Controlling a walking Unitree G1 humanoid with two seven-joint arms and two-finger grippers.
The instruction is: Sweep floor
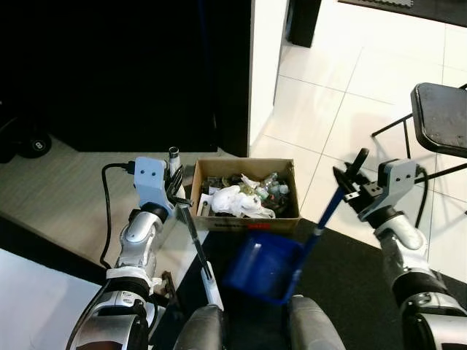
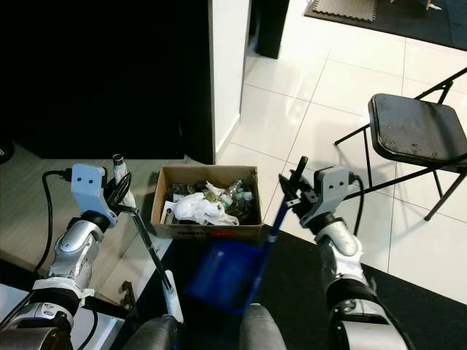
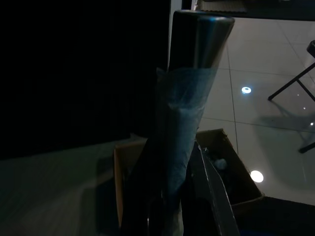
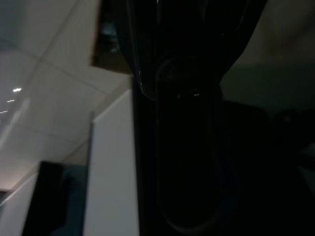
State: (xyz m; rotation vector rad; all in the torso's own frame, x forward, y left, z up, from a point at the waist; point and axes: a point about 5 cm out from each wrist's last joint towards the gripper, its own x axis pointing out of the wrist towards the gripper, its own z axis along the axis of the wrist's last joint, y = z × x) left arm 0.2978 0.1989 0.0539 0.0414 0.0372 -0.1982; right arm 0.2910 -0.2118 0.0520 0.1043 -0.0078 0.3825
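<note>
- one blue dustpan (image 1: 264,271)
- one broom (image 1: 191,235)
- one cardboard box (image 1: 248,219), trash inside too jumbled to count
- one black folding chair (image 2: 416,131)
- two grippers: left gripper (image 1: 175,191), right gripper (image 1: 349,179)
- one dark floor mat (image 2: 408,306)

Blue plastic dustpan (image 1: 263,271) showing blurred, lower edge in view in front of robot's grey knees. Broom's thin dark pole (image 1: 193,235) running down to white part going out of sight behind left knee; brush head hidden. Black folding chair (image 1: 441,117) getting cut off by right edge. Items in brown cardboard box (image 1: 245,222) include crumpled white plastic bag and clear plastic bottles. Right claw (image 4: 187,73) showing closed on top of dustpan's pole.
</note>
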